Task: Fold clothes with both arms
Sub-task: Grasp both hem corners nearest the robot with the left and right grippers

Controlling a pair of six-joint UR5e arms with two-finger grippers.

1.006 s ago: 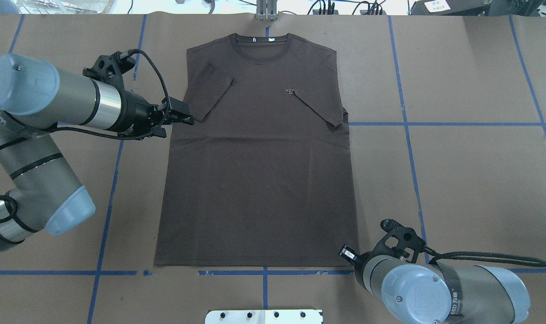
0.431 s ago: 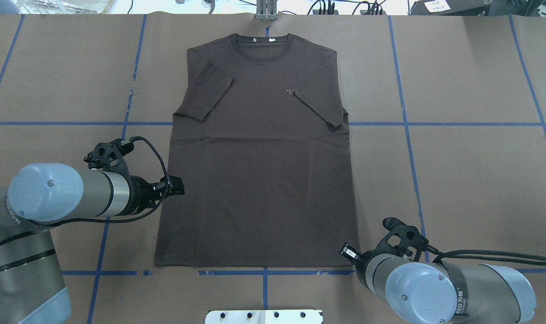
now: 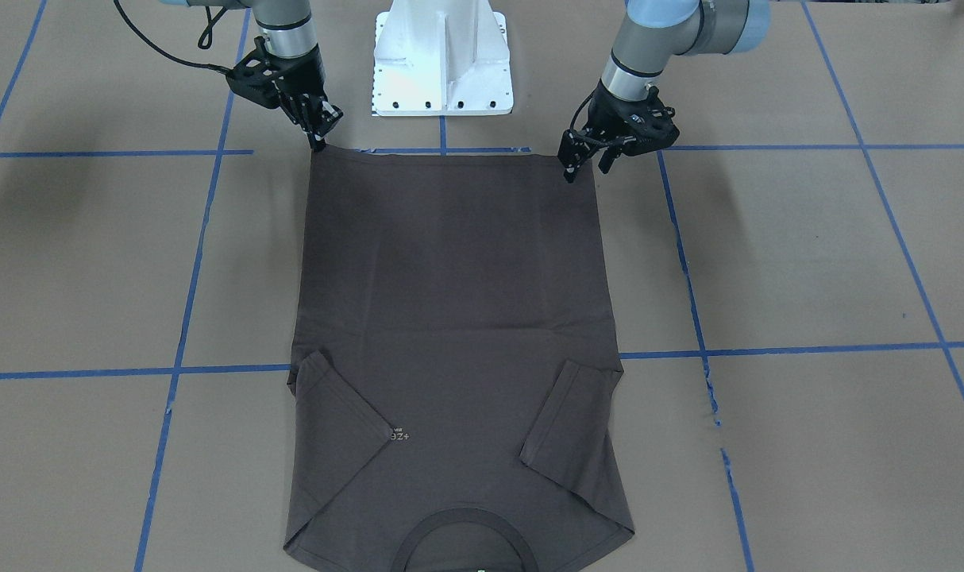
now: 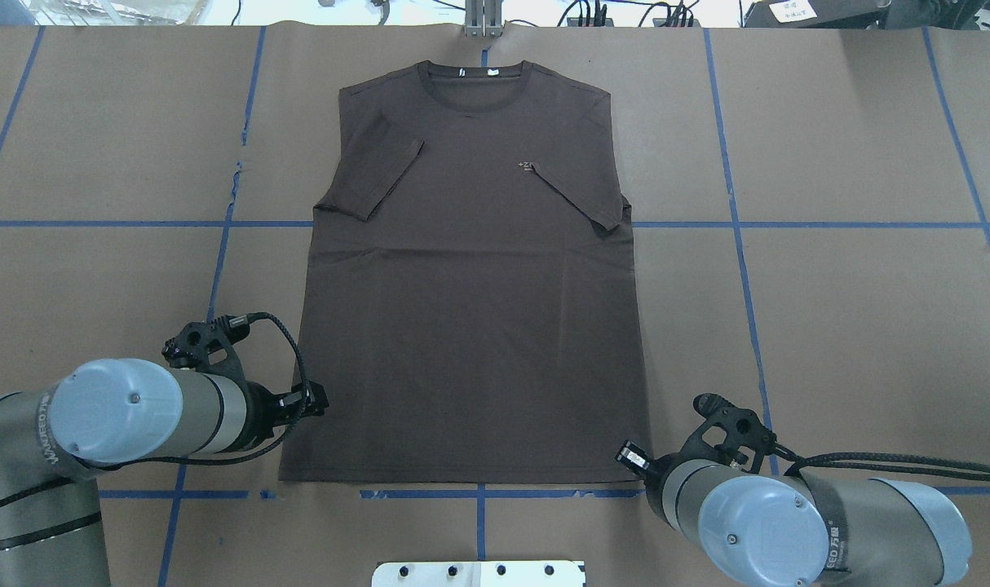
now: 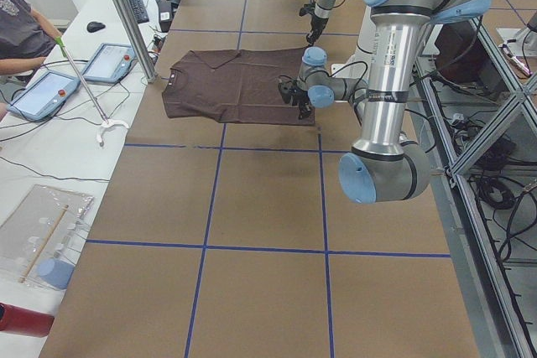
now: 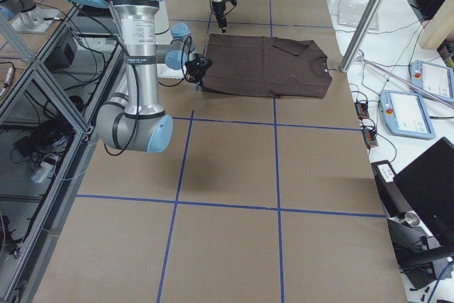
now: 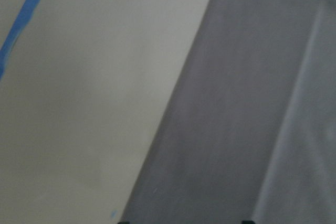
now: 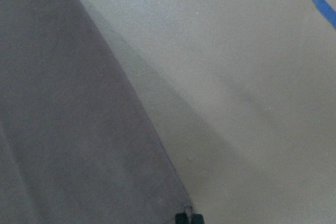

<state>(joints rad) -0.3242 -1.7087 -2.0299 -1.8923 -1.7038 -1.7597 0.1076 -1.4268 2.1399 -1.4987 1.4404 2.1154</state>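
Note:
The dark grey-brown T-shirt (image 4: 470, 310) lies flat on the table, collar at the far side and both sleeves folded inward; it also shows in the front view (image 3: 450, 318). My left gripper (image 4: 322, 401) is open and hovers over the shirt's left edge a little above the hem corner (image 3: 585, 168). In the left wrist view that edge (image 7: 252, 103) runs between the wide-apart tips. My right gripper (image 4: 629, 458) sits at the right hem corner (image 3: 319, 137). In the right wrist view its tips are together at the fabric corner (image 8: 68, 129).
The white pedestal base (image 3: 442, 63) stands just behind the hem. Blue tape lines (image 4: 788, 224) grid the brown paper table. A metal post (image 4: 483, 20) stands beyond the collar. An operator's bench with tablets (image 5: 50, 90) lies past the far edge.
My left arm has swung back from the left sleeve along the shirt's left edge to near the hem corner. The right arm and the shirt have not moved.

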